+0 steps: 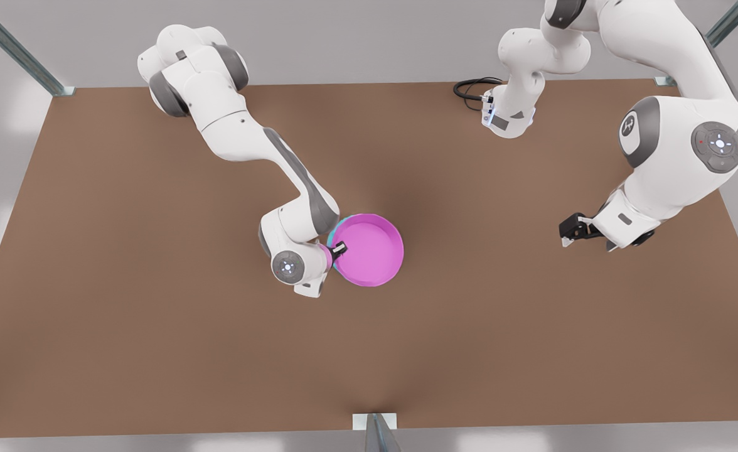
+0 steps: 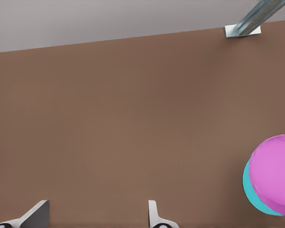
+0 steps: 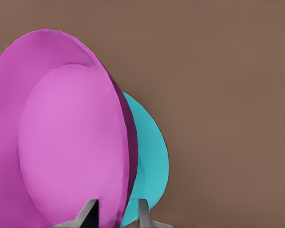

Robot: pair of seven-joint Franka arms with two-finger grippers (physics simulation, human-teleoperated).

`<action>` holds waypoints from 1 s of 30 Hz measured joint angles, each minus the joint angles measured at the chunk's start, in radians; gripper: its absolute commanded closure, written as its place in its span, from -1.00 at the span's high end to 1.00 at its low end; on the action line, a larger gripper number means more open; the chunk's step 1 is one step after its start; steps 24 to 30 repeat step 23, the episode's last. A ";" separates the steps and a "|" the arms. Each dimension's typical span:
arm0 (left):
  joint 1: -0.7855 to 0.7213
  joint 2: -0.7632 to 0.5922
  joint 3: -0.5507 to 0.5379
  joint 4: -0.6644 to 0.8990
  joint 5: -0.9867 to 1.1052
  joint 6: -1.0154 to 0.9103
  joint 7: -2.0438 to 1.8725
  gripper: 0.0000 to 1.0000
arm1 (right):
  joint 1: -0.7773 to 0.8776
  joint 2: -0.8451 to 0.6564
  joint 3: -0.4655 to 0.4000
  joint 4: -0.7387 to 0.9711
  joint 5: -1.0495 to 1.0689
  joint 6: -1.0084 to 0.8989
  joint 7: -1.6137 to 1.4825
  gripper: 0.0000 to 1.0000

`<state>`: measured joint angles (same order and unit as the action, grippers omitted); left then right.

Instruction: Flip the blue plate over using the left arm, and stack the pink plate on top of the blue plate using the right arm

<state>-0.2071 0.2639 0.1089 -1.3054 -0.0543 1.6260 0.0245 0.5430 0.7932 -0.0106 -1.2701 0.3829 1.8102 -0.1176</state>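
Note:
The pink plate (image 1: 369, 250) sits open side up over the blue plate (image 1: 339, 225), of which a thin cyan crescent shows at its edge. My right gripper (image 1: 337, 250) is at the pink plate's rim on the front view's left. In the right wrist view the pink plate (image 3: 71, 142) has its rim between the fingers of my right gripper (image 3: 116, 214), which is shut on it, with the blue plate (image 3: 152, 156) behind. My left gripper (image 1: 570, 235) waits far off at the front view's right. Its fingers (image 2: 38, 216) stand open over bare table, the plates (image 2: 275, 171) off to one side.
The brown table (image 1: 155, 314) stretches wide around the plates. A black cable (image 1: 472, 88) loops at the back near the left arm's base. Metal frame brackets stand at the front edge (image 1: 374, 422) and the back corners (image 1: 61, 91).

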 measured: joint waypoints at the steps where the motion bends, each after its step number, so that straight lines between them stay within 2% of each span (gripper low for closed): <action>1: 0.000 0.001 0.000 0.000 0.000 0.000 0.000 1.00 | 0.000 0.000 0.000 0.000 0.000 0.000 -0.002 1.00; 6: -0.001 0.002 0.000 -0.002 0.000 0.002 0.000 1.00 | -0.011 -0.017 0.000 0.002 0.004 -0.027 -0.003 1.00; 8: 0.000 0.002 0.000 -0.002 0.000 0.002 0.000 1.00 | -0.015 -0.057 -0.023 0.007 0.006 -0.116 0.014 1.00; 9: 0.000 0.002 0.000 -0.003 0.000 0.002 0.000 1.00 | -0.015 -0.117 -0.070 0.009 0.002 -0.212 0.081 1.00; 10: 0.000 0.002 0.000 -0.004 0.000 0.003 0.000 1.00 | -0.018 -0.184 -0.158 0.014 0.002 -0.329 0.132 1.00; 11: -0.001 0.002 0.000 -0.005 0.000 0.003 0.000 1.00 | -0.019 -0.206 -0.305 0.069 -0.031 -0.451 0.137 1.00; 12: 0.000 0.002 0.000 -0.005 0.000 0.003 0.000 1.00 | -0.025 -0.206 -0.390 0.173 -0.155 -0.545 0.132 1.00; 14: 0.000 0.002 0.000 -0.005 -0.001 0.003 0.000 1.00 | -0.042 -0.263 -0.547 0.210 -0.213 -0.598 0.049 1.00; 15: 0.000 0.003 0.000 -0.005 -0.001 0.003 0.000 1.00 | -0.143 -0.316 -0.528 0.200 -0.213 -0.590 -0.051 1.00; 17: 0.000 0.003 0.000 -0.006 -0.001 0.009 0.000 1.00 | -0.461 -0.462 -0.123 0.054 -0.393 -0.461 -0.057 1.00; 18: 0.000 0.003 0.000 -0.006 -0.001 0.009 0.000 1.00 | -0.562 -0.543 -0.006 -0.047 -0.431 -0.373 -0.056 1.00; 20: 0.000 0.000 0.000 -0.008 -0.001 0.006 0.000 1.00 | -0.596 -0.604 0.009 -0.128 -0.432 -0.333 -0.053 1.00; 30: 0.000 -0.003 0.000 -0.008 0.000 0.002 -0.006 1.00 | -0.577 -0.567 0.008 -0.092 -0.424 -0.339 -0.063 1.00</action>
